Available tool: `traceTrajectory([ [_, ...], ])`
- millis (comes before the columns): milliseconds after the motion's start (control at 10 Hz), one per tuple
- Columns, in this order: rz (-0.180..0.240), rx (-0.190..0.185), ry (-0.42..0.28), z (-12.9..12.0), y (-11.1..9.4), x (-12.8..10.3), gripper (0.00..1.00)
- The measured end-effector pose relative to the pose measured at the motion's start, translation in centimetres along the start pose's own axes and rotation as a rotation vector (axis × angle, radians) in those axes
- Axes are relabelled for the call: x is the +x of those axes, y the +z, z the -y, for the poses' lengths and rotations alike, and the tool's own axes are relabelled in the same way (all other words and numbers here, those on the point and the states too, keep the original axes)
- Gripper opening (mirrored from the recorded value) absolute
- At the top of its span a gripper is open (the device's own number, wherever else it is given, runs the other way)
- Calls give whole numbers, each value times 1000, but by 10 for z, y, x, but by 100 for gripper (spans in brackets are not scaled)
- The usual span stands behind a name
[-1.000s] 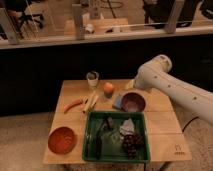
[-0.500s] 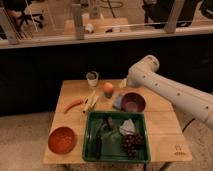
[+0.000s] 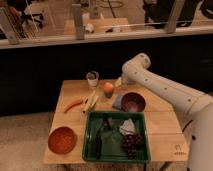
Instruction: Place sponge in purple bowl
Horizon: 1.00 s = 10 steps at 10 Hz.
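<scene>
Far left, the orange bowl (image 3: 62,140) sits at the front corner of the table (image 3: 165,125), well away from the action, so probably just a decoy. Moving right there's a carrot (image 3: 73,105), a cup (image 3: 92,78), then an orange fruit (image 3: 108,89). Just right of the fruit, the gripper (image 3: 118,83) hangs over the table's back half, jaws wide and empty as far as I can make out. The sponge (image 3: 117,102) lies flat below it, tucked against the left rim of the purple bowl (image 3: 134,109), so it should be a tiny carry.
</scene>
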Motion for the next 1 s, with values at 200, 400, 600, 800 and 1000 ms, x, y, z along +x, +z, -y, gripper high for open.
traceTrajectory([
  [200,0,-6,8,-6,0,-1,80],
  [400,-7,1,-44,0,1,1,80],
  [600,-5,16,-180,-1,17,1,80],
  [800,13,15,-238,3,31,-1,80],
  [1000,37,9,-312,13,41,-3,80],
])
